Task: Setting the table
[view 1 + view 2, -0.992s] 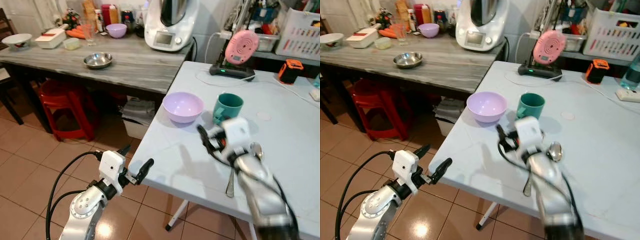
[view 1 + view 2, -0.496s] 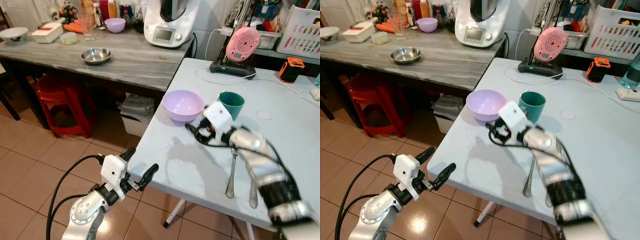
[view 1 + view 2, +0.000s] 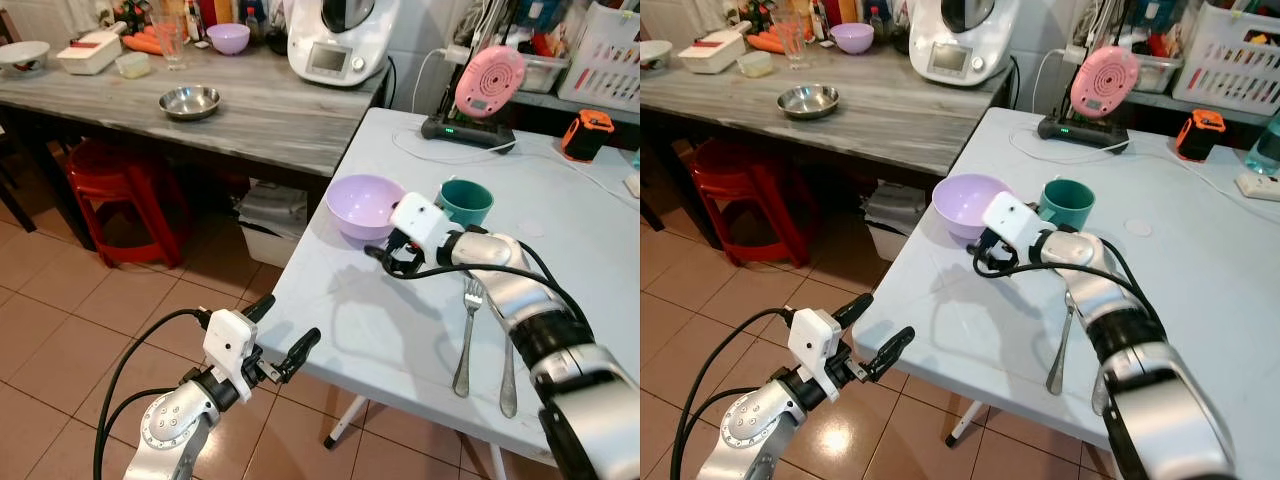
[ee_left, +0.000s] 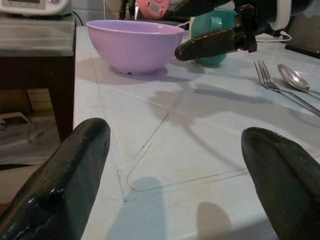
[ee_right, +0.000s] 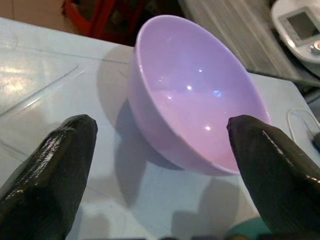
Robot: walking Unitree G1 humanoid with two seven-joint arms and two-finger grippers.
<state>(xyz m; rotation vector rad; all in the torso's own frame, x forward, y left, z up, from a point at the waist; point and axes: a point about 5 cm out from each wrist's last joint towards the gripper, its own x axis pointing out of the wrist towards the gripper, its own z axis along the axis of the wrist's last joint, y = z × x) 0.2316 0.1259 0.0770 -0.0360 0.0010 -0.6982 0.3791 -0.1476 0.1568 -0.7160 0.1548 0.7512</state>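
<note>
The right gripper point(image 3: 385, 256) hangs with its two black fingers spread wide and empty, just short of the round lilac plastic bowl point(image 3: 364, 207), which sits empty near the white table's point(image 3: 400, 330) edge. Beside the bowl stands a teal mug point(image 3: 466, 201); its contents cannot be made out. A steel fork point(image 3: 466, 333) and spoon point(image 3: 503, 370) already lie side by side nearer the robot, so the cutlery seems placed and the bowl probably remains. The left gripper point(image 3: 280, 338), open, holds nothing off the table's corner.
</note>
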